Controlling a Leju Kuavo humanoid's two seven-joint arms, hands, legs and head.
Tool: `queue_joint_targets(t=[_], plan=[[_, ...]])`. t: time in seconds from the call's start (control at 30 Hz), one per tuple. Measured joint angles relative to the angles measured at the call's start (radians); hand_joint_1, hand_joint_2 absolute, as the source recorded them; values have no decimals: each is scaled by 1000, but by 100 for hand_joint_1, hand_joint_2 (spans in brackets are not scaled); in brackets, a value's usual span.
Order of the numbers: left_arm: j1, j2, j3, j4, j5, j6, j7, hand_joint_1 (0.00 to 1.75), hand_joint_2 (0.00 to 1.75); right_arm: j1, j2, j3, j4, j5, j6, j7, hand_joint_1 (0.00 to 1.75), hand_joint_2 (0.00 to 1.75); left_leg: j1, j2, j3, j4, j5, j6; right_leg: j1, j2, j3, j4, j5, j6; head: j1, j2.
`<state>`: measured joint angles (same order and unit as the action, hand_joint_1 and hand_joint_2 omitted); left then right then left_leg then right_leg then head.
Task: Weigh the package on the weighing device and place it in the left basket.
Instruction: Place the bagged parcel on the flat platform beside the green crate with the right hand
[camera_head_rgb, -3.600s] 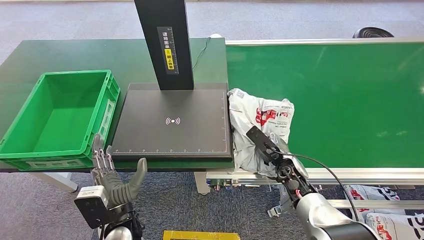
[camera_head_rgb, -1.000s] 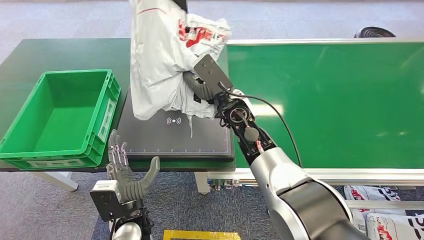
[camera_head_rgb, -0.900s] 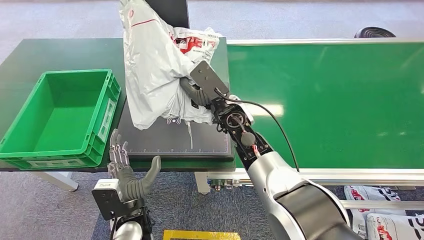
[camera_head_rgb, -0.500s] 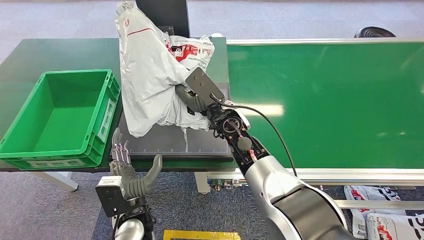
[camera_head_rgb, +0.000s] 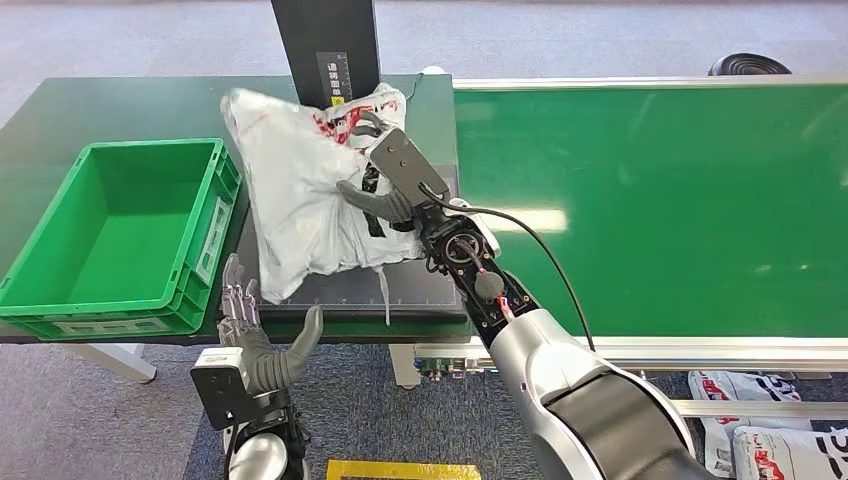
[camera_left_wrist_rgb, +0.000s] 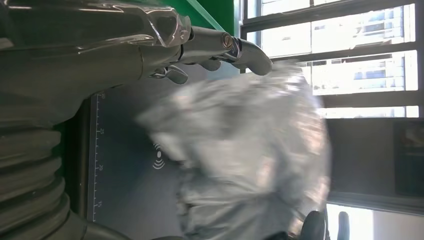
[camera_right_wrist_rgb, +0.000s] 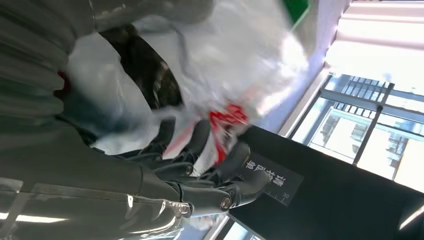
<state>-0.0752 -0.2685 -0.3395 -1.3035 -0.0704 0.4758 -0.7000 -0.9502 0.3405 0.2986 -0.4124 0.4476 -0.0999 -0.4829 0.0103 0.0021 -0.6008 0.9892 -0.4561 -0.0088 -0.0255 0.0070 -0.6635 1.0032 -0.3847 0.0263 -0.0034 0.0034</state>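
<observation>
The package (camera_head_rgb: 305, 205), a white plastic bag with red print, is dropping towards the black weighing platform (camera_head_rgb: 425, 288), below the device's black post (camera_head_rgb: 325, 45). My right hand (camera_head_rgb: 375, 175) is at the bag's right side; its thumb and fingers (camera_right_wrist_rgb: 215, 170) are spread apart over the bag rather than clenched. The right wrist view has the bag (camera_right_wrist_rgb: 220, 65) partly blurred. My left hand (camera_head_rgb: 255, 345) hovers open below the table's front edge, holding nothing. Its wrist view looks past its fingers (camera_left_wrist_rgb: 225, 47) at the blurred package (camera_left_wrist_rgb: 240, 160) above the platform (camera_left_wrist_rgb: 125, 165).
The green basket (camera_head_rgb: 215, 215) stands empty just left of the platform. A green conveyor belt (camera_head_rgb: 650, 200) runs to the right of it. More bagged packages (camera_head_rgb: 765, 440) lie on the floor at the lower right.
My right arm carried the package from the conveyor edge up over the platform. In the last half second the raised bag began to drop towards the platform and the fingers spread. The left hand barely moved.
</observation>
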Motion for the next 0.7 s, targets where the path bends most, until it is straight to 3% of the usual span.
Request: queue_joint_targets(t=[0.47,0.7], plan=[[0,-5,15,5,-14,-4,0,0,175,7,-7,14,11,11,1,2,0,175,0,0,0,0,0,0,0,0,0,0,0,0,0,0],[3,-5,29,5,-40,-1,0,0,175,39,-11,26,8,-27,-1,-60,0,175,0,0,0,0,0,0,0,0,0,0,0,0,0,0]])
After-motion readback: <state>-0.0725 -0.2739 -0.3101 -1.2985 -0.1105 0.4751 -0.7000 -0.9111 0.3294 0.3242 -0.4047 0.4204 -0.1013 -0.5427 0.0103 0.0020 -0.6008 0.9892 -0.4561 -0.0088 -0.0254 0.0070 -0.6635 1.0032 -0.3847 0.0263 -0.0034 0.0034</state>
